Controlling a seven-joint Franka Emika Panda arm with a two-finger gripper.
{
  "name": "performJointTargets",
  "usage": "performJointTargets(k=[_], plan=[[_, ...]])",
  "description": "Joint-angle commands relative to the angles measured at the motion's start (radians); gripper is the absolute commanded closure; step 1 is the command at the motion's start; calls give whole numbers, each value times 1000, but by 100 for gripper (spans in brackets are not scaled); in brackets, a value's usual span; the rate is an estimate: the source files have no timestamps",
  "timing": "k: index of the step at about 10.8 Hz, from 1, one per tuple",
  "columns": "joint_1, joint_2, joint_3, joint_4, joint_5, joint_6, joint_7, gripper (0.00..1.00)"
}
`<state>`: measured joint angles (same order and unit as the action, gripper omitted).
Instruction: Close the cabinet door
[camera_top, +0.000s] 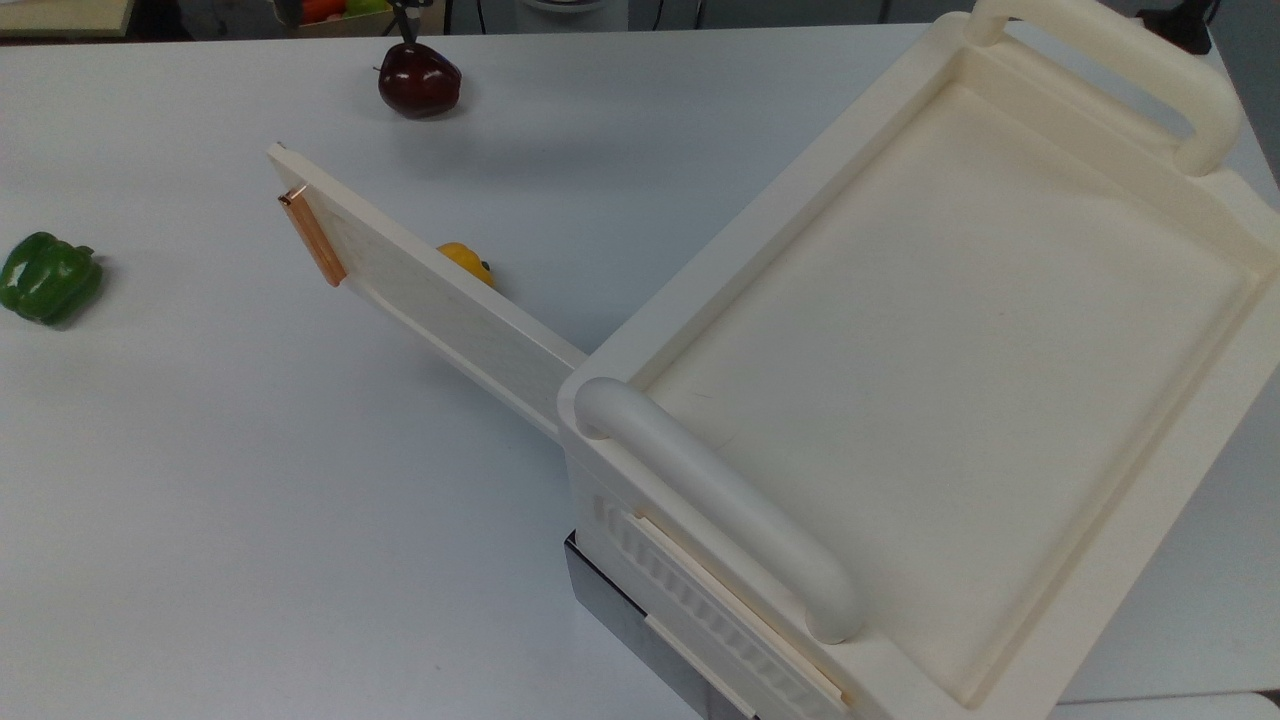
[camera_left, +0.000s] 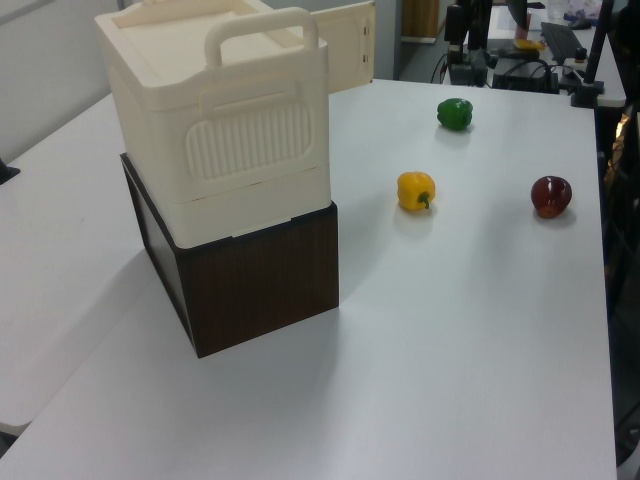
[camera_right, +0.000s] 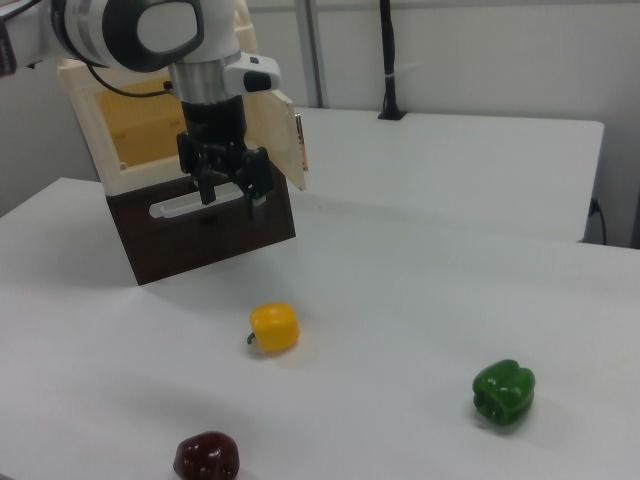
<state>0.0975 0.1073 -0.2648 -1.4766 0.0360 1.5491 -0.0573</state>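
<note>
In the top view, the cabinet door (camera_top: 440, 300) stands swung wide open from the cabinet (camera_top: 940, 330), jutting over the white bench (camera_top: 250, 480). The left view shows it behind the cabinet's far corner. In the right view, the hand (camera_right: 228, 195) hangs before the cabinet, its fingers parted, holding nothing.

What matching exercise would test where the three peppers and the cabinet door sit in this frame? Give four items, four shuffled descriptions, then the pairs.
Items:
1. yellow pepper
2. green pepper
3. dark red pepper
4. cabinet door

Descriptions:
A. at the top view's far left, alone on the table
B. swung wide open, copper handle at its free end
C. partly hidden behind the door in the top view
D. near the top view's upper edge

Pairs: 1-C, 2-A, 3-D, 4-B
</note>
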Motion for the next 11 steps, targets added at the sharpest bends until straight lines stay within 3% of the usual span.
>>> performJointTargets(k=[1,3,4,6,9,10,11], plan=[[8,-11,-10,-2,4,-21,-15,0],[8,-12,-8,-2,4,-23,-16,0],[8,-12,-10,-2,4,-23,-18,6],[8,-15,-8,-4,4,-26,-21,32],[7,-20,-11,-4,7,-55,-93,90],[7,-20,-11,-4,7,-55,-99,100],[7,-18,-10,-4,5,-52,-101,100]])
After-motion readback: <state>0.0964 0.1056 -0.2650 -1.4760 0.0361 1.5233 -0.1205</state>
